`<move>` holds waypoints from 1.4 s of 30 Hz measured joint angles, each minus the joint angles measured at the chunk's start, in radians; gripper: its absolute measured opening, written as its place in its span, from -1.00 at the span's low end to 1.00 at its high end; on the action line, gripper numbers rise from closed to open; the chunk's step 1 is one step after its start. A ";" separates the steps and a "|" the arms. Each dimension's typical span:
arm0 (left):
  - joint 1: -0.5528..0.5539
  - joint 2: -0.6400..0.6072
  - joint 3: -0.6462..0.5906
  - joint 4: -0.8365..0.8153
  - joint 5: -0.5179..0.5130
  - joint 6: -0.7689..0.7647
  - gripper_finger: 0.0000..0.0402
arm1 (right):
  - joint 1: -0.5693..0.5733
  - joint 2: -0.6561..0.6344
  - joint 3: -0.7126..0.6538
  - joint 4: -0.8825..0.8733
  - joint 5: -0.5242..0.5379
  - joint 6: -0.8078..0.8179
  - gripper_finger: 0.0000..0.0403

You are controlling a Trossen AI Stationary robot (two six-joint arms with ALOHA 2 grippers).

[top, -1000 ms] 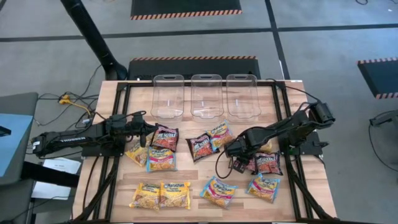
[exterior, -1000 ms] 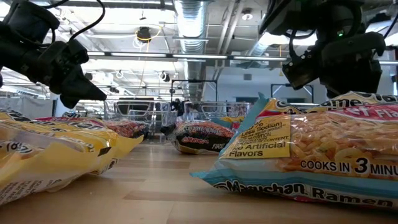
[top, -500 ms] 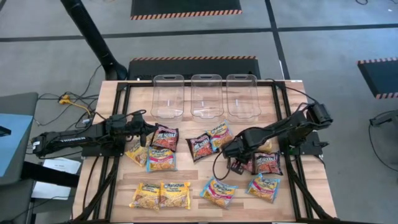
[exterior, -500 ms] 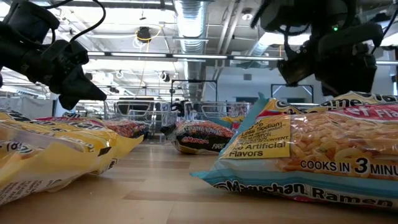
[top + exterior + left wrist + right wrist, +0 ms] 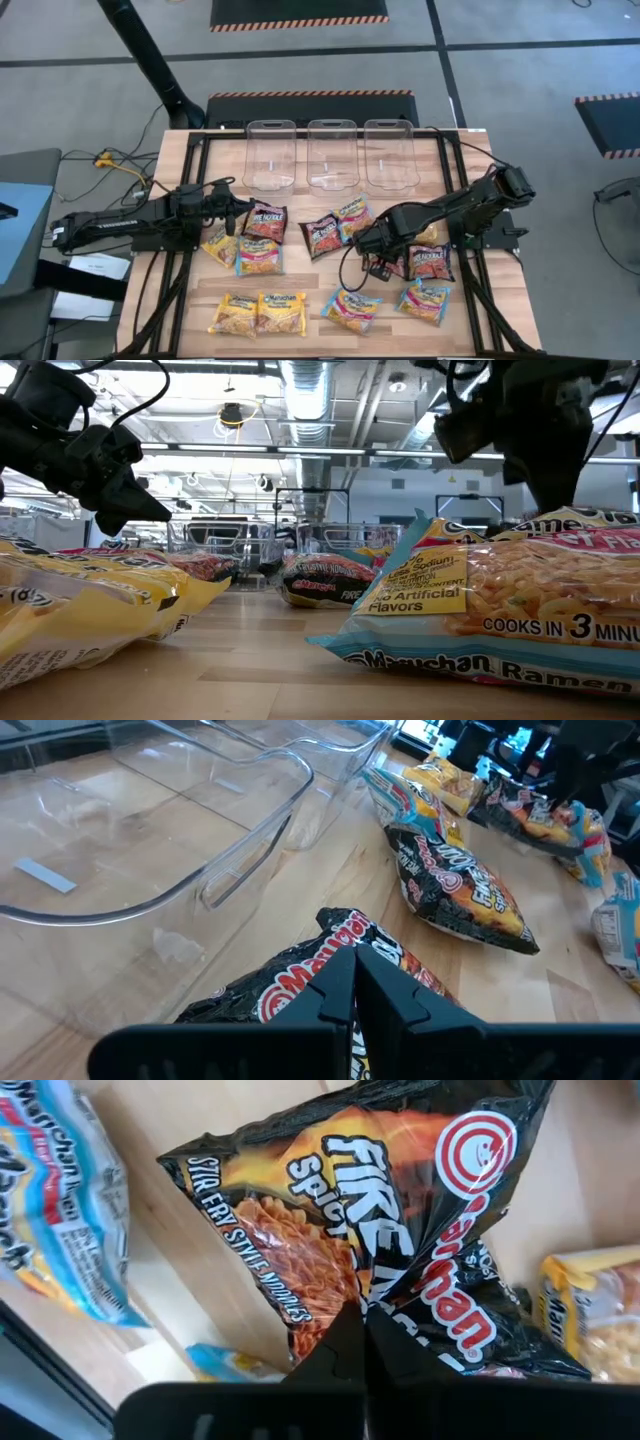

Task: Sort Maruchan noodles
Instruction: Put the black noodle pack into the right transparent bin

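My wooden table (image 5: 300, 290) carries three clear bins (image 5: 327, 152) in a row along its far edge. Nearer me, ramen packets (image 5: 258, 312) lie scattered flat: yellow ones, dark ones and blue-pink ones. My left gripper (image 5: 355, 982) hovers with its fingers pressed together, empty, just over a dark packet (image 5: 266, 221) on the left side, beside the leftmost bin. My right gripper (image 5: 364, 1342), right of centre, has its fingers pinched on the crumpled wrapper of a dark Fire Spicy packet (image 5: 400, 1270).
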 joint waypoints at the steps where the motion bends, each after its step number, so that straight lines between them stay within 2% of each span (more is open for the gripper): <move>1: 0.000 0.000 0.000 0.000 0.000 -0.002 -1.00 | 0.001 0.000 0.015 -0.019 0.002 0.000 -0.98; 11: 0.000 0.000 0.000 0.000 0.000 0.009 -1.00 | -0.025 -0.002 0.194 -0.218 0.081 -0.051 -0.98; 17: 0.000 0.000 0.000 0.000 0.000 -0.004 -1.00 | -0.062 -0.002 0.322 -0.359 0.180 -0.106 -0.98; 25: 0.000 0.000 -0.001 0.014 0.000 -0.011 -1.00 | -0.161 -0.004 0.466 -0.516 0.392 -0.203 -0.98; 32: 0.000 0.000 -0.001 0.014 0.000 -0.013 -1.00 | -0.285 -0.004 0.528 -0.519 0.584 -0.400 -0.98; 42: 0.000 0.000 -0.001 0.015 -0.002 -0.061 -1.00 | -0.487 -0.004 0.539 -0.470 0.844 -0.627 -0.98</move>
